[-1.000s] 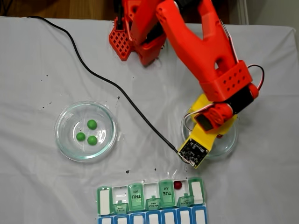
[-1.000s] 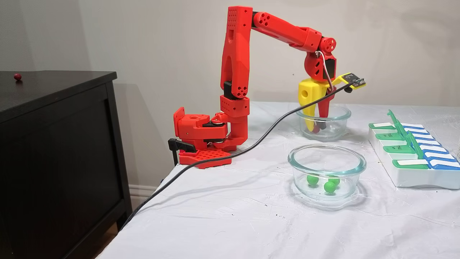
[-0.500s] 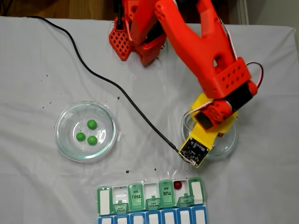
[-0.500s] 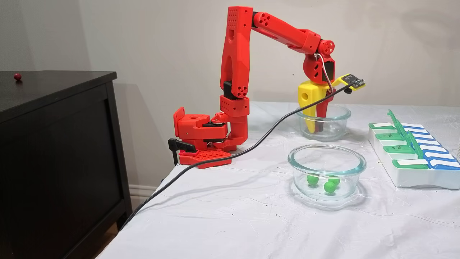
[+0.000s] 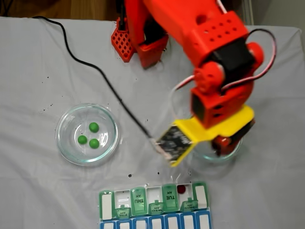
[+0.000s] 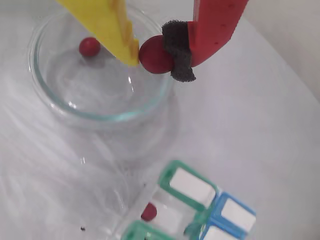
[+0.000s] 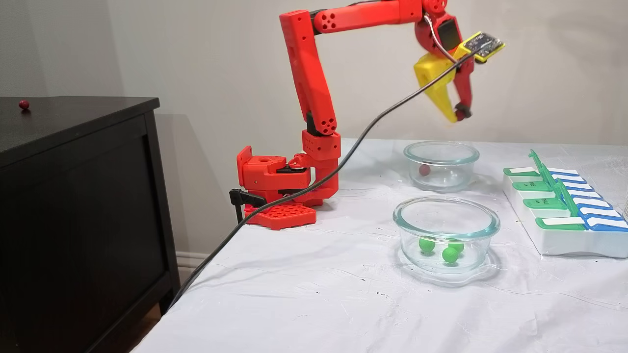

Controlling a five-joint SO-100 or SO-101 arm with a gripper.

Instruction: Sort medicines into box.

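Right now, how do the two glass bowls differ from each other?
The bowl on the left in the top-down fixed view holds three green balls; the bowl under the arm holds one dark red ball. The left bowl stands in the open, while the other sits below the raised gripper, which pinches a second red ball. Both are round, clear glass, upright on the white cloth near the pill box.

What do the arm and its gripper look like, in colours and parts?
The arm is red plastic with perforated panels. The gripper has one yellow finger and one red finger with a black foam pad. A black cable runs to a small circuit board.
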